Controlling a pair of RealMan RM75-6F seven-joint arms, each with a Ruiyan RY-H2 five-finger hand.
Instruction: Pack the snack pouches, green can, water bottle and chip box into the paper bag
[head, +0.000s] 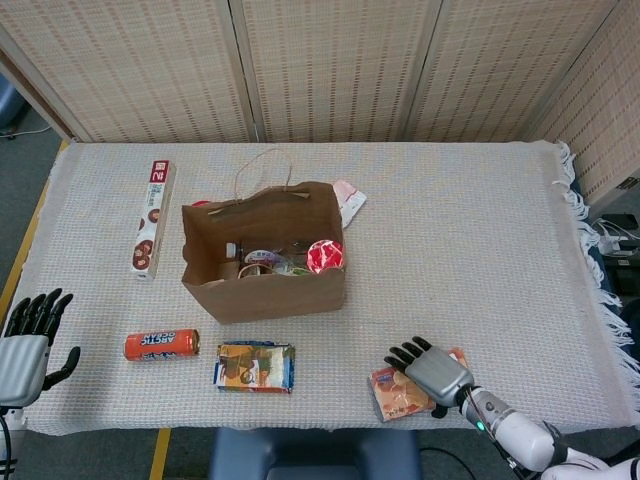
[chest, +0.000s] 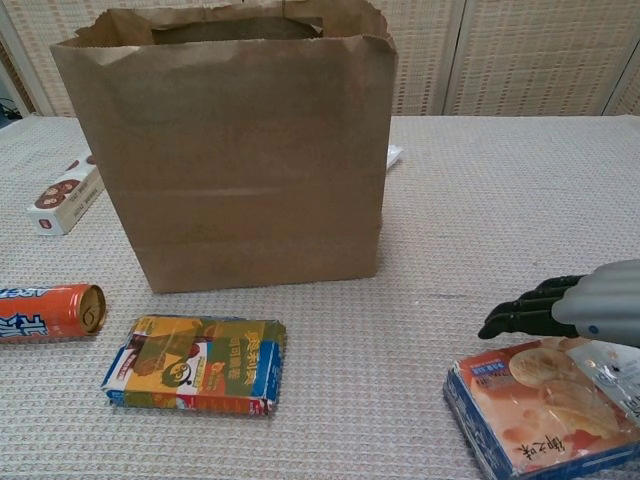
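Right robot hand low over the orange snack pouch at the near right of the tabletop, fingers stretched out flat and apart above the pouch's far edge, nothing gripped; actual contact with the pouch impossible to judge from either view. Left robot hand parked at the near left corner, fingers spread, holding nothing. Paper bag upright mid-table, mouth open, already holding a red-lidded item and a few other packed things, too jumbled to name. Just near of the bag, a blue and yellow snack pouch lying flat; left of that, an orange can on its side. Long chip box flat on the far left, close to the bag. A pale packet peeking out behind the bag's far right corner.
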